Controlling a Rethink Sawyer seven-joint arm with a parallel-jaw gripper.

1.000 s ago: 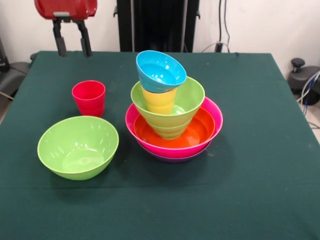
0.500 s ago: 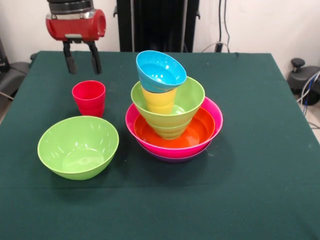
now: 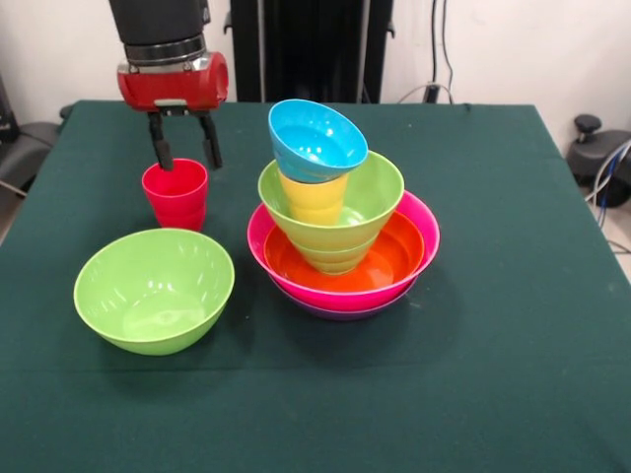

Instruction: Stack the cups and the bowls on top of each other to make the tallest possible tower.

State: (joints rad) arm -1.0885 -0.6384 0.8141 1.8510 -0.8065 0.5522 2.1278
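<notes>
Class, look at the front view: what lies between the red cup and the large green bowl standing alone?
Nothing: only bare green tablecloth separates the red cup from the green bowl.

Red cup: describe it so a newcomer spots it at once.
Start at the tower of nested bowls mid-table. Picture-left of it, behind the lone lime green bowl, stands the red cup, upright, directly under the open pincer. It is the only red, ribbed tumbler standing by itself.
</notes>
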